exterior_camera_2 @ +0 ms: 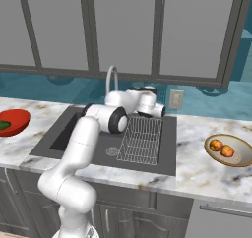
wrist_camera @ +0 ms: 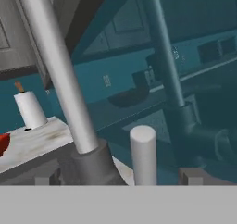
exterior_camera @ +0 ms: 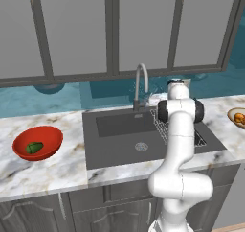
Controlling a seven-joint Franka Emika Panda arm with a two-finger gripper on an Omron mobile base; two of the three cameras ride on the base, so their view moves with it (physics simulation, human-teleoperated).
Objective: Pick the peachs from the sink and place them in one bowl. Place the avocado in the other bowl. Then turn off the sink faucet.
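You see the tall silver gooseneck faucet (exterior_camera: 140,85) upright at the dark grey recessed sink's (exterior_camera: 115,152) 12 o'clock rim | small side lever (wrist_camera: 142,154) vertical, just beside the stem | two-finger gripper (exterior_camera_2: 160,110) near it, jaw state unclear.

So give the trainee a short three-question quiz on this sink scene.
1. True or false: the avocado lies in the red bowl.
2. How many peaches are in the tan bowl?
3. The gripper sits closest to which item? A) the red bowl B) the faucet C) the tan bowl

Key:
1. True.
2. Two.
3. B. The hand view shows the faucet's stem and its lever right in front of the hand, at the back of the sink.
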